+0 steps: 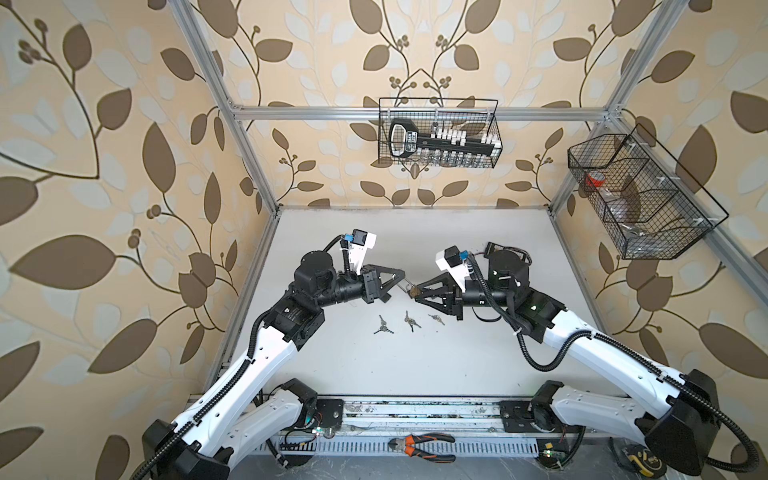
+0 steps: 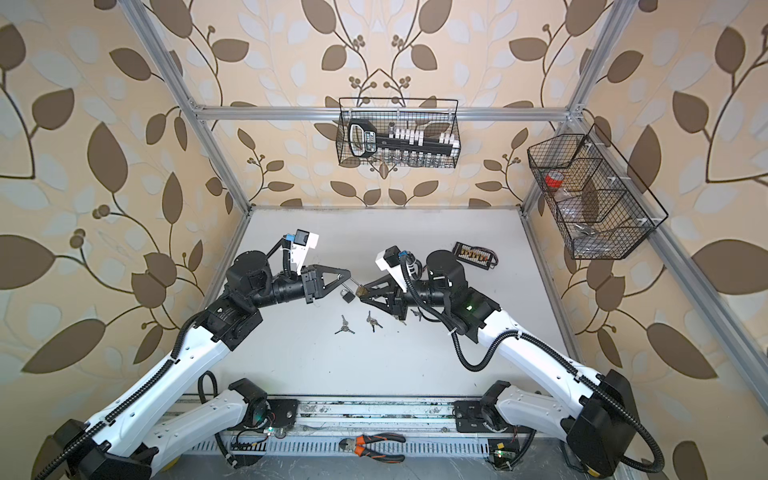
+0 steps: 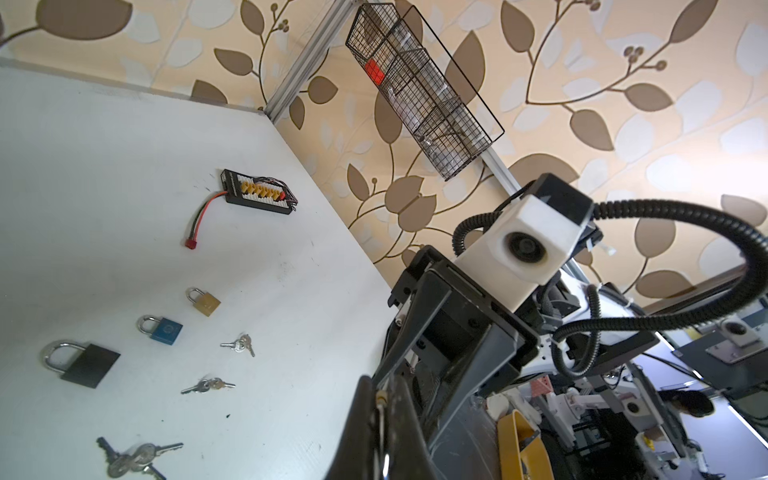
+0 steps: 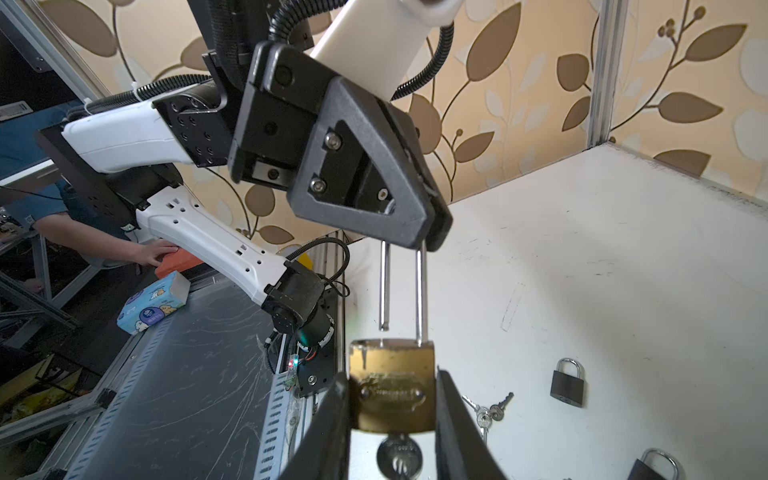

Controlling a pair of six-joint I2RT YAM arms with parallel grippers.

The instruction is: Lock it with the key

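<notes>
Over the white surface (image 1: pixel 374 249), right jaws clamp padlock (image 4: pixel 392 386) body, key (image 4: pixel 398 455) in its base, left jaws shut on open shackle (image 4: pixel 420 291); closing step, next looks like pushing free leg straight into its hole.

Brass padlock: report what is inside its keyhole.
A key: its round head juts from the brass padlock, opposite the shackle. Its blade is hidden inside the body, which the right gripper clamps.
</notes>
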